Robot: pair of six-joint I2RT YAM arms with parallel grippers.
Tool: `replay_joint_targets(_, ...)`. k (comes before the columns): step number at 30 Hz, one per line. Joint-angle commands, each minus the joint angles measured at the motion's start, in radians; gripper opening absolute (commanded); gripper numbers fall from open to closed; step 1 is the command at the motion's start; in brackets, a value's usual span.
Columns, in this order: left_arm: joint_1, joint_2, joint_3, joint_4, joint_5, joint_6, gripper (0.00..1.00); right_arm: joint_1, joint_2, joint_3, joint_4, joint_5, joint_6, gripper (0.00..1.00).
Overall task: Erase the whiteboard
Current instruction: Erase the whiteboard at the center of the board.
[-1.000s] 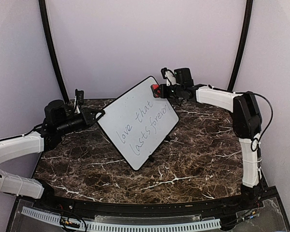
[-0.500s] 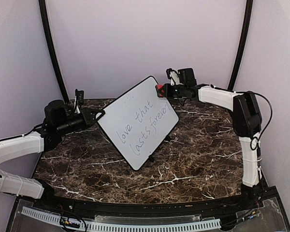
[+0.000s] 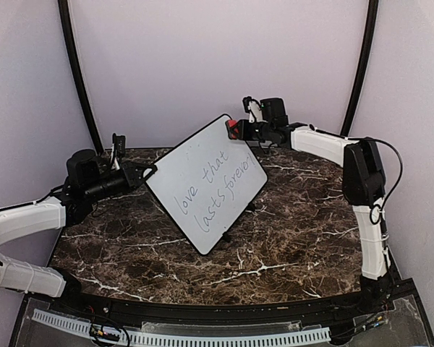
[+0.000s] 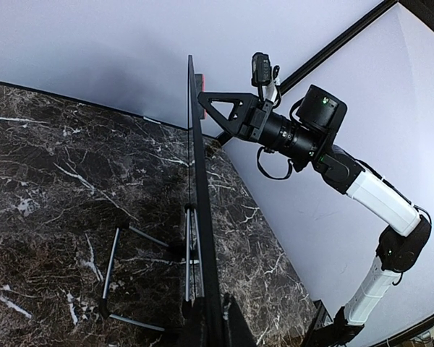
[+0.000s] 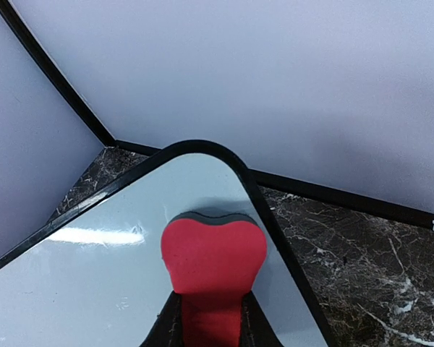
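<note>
Pose, left arm (image 3: pixel 27 220): comes in low from 9 o'clock, white forearm lying nearly level over the table edge, wrist aimed at the board's side.
left gripper (image 3: pixel 146 172): fingers together, pinched on the whiteboard's frame at its 9 o'clock corner. From its own wrist cam you see the board edge-on, running straight up from the jaws.
whiteboard (image 3: pixel 206 181): middle of the table, propped up and rotated so it sits like a diamond, face turned toward 6 o'clock.
writing (image 3: pixel 215 189): "love that lasts forever" in dark marker, all readable.
eraser (image 5: pixel 213 249): little red block with a grey pad, flat against the board face right by the rounded 12 o'clock corner. It's above the writing, not on it.
right gripper (image 5: pixel 212 329): fingers clamped on the eraser's narrow tail.
Pose, right arm (image 3: pixel 324 143): base at 4 o'clock, goes up to a black elbow, then the forearm reaches across toward 10 o'clock to the board's top corner.
Other stuff: dark marble table (image 3: pixel 296 238); thin stand legs (image 4: pixel 116 267) behind the board; two black posts (image 3: pixel 74 72) curving up the pale back walls.
</note>
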Motion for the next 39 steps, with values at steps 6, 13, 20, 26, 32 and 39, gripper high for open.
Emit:
replay_joint_targets(6, -0.028, -0.070, 0.018, 0.166, 0.190, 0.048, 0.00, -0.024, -0.089, -0.330, 0.172, -0.065, 0.166, 0.03)
replay_joint_targets(13, -0.028, -0.065, 0.018, 0.173, 0.196, 0.040, 0.00, -0.023, -0.126, -0.418, 0.242, -0.089, 0.215, 0.03)
replay_joint_targets(20, -0.028, -0.063, 0.017, 0.174, 0.197, 0.039, 0.00, -0.014, -0.037, -0.165, 0.116, -0.106, 0.206, 0.03)
replay_joint_targets(26, -0.028, -0.067, 0.017, 0.169, 0.194, 0.045, 0.00, 0.002, 0.053, 0.059, -0.016, -0.088, 0.171, 0.03)
replay_joint_targets(32, -0.028, -0.063, 0.018, 0.174, 0.199, 0.039, 0.00, 0.039, 0.046, 0.043, -0.032, -0.073, 0.101, 0.03)
replay_joint_targets(39, -0.028, -0.060, 0.016, 0.178, 0.200, 0.036, 0.00, 0.112, -0.018, -0.054, 0.003, -0.045, -0.012, 0.03)
